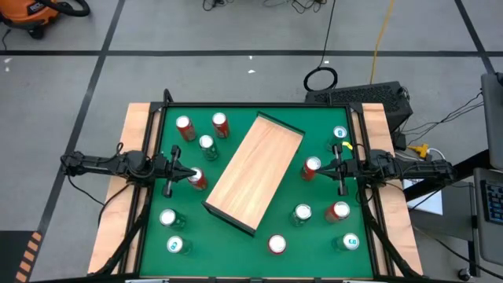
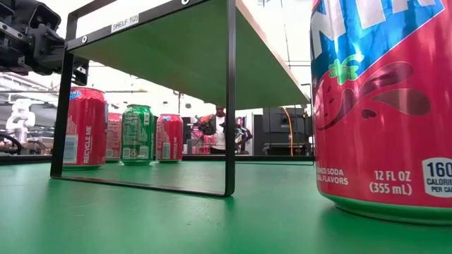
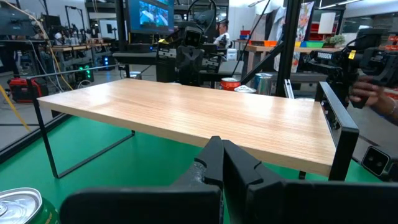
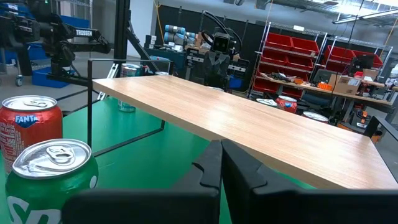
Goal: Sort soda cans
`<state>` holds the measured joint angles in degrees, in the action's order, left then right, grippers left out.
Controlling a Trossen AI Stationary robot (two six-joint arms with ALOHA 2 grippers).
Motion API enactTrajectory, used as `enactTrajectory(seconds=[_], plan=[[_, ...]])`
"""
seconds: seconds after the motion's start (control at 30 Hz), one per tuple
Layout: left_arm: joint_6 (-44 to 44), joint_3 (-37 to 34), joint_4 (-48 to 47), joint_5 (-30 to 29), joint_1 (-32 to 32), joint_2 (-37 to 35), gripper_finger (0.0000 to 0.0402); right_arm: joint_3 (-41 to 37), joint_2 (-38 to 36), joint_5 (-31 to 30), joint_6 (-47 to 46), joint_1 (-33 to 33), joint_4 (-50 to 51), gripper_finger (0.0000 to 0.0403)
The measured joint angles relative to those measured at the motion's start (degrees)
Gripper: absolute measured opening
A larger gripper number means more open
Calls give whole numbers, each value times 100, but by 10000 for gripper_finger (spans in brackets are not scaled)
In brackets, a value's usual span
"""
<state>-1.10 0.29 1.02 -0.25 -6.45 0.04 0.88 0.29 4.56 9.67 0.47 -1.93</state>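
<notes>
Several soda cans stand upright on the green table [image 1: 236,255]. On the left are red cans [image 1: 185,127], [image 1: 220,124], [image 1: 196,179] and green ones [image 1: 207,145], [image 1: 168,218]. On the right are red cans [image 1: 312,167], [image 1: 338,211], [image 1: 277,244], a green one [image 1: 302,213] and teal ones [image 1: 339,135], [image 1: 350,242]. My left gripper [image 1: 182,171] [image 3: 217,146] is shut, level and empty at the left edge, its tip by a red can. My right gripper [image 1: 326,167] [image 4: 217,149] is shut, level and empty at the right edge.
A light wooden shelf board [image 1: 255,171] on thin black legs [image 2: 229,106] stands slantwise across the table's middle, between the two grippers. A red can [image 2: 381,106] stands close to the near edge. Raised wooden rails [image 1: 134,134] border the table's left and right sides.
</notes>
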Motion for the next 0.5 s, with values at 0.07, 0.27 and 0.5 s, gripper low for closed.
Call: enactTrajectory(seconds=[0.07, 0.27, 0.5], plan=[[-1, 1, 0, 0, 1, 0, 0, -2, -2, 0, -2, -2, 0, 0], [0, 1, 0, 0, -1, 0, 0, -2, 0, 2, -68, 0, 0, 0], [1, -1, 0, 0, 1, 1, 0, 163, -1, 6, -230, -1, 3, 0]])
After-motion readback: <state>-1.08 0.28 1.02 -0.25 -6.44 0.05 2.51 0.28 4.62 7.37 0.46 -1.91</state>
